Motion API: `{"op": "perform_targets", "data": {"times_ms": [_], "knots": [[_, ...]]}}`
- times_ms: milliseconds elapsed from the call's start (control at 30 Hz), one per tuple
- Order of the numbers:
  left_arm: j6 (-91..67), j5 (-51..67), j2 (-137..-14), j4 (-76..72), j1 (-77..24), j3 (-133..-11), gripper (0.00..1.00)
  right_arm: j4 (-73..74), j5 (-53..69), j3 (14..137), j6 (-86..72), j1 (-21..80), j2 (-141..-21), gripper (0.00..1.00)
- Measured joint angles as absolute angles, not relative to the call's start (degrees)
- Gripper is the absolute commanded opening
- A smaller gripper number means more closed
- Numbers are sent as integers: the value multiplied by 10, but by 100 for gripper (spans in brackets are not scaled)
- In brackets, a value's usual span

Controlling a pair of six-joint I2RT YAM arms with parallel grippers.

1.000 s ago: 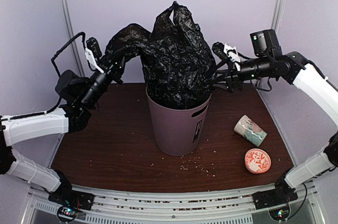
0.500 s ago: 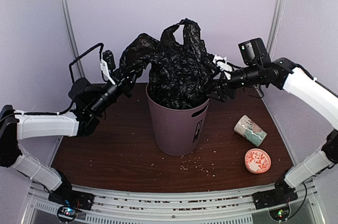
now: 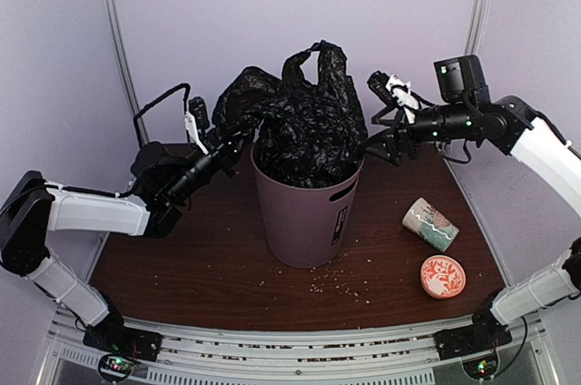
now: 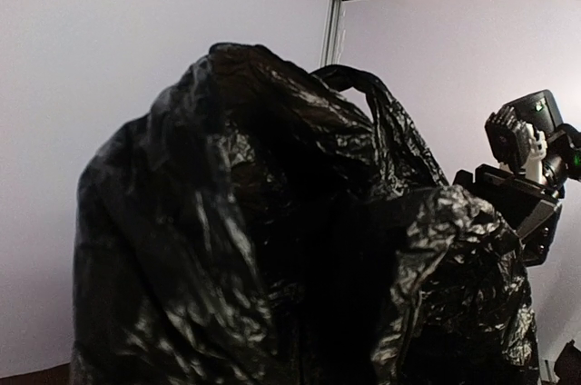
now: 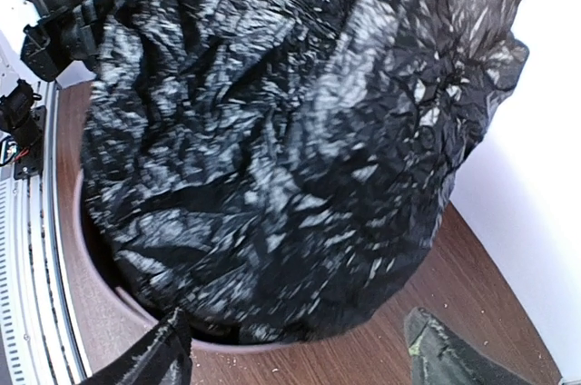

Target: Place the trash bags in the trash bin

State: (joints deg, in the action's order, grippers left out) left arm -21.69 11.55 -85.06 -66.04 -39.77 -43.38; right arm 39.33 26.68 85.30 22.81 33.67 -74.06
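Note:
The mauve-brown trash bin (image 3: 304, 214) stands upright mid-table, and its rim also shows in the right wrist view (image 5: 182, 341). Crumpled black trash bags (image 3: 304, 126) fill its mouth and bulge high above the rim. One lobe reaches left over my left gripper (image 3: 234, 137). The bags (image 4: 272, 240) fill the left wrist view and hide the fingers, which look shut on the plastic. My right gripper (image 3: 376, 144) is at the bin's right rim. It is open (image 5: 295, 341), with its fingertips (image 5: 163, 353) wide apart beside the bags (image 5: 272, 149) and holding nothing.
A patterned cream mug (image 3: 430, 223) lies on its side at the right. A round orange-red patterned disc (image 3: 443, 276) lies in front of it. Crumbs (image 3: 345, 287) are scattered on the brown table (image 3: 182, 258) before the bin. Walls close in the back and sides.
The bag mass has come down deeper into the bin. My left gripper moved right and lower with its lobe of bag. My right gripper has drawn slightly back from the bags.

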Motion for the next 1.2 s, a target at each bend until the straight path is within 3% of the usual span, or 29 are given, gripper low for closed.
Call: {"op": "perform_targets", "data": {"times_ms": [300,567,800,1200], "knots": [[-232,128,-862,-664,-402,-422,0,376,259,868,201,337,-818,72],[-235,136,-846,-644,-402,-396,0,377,255,851,205,337,-794,82],[-234,149,-785,-598,-408,-387,0,394,249,852,208,337,-741,82],[-230,167,-765,-551,-457,-386,0,375,270,919,185,337,-854,65]]}}
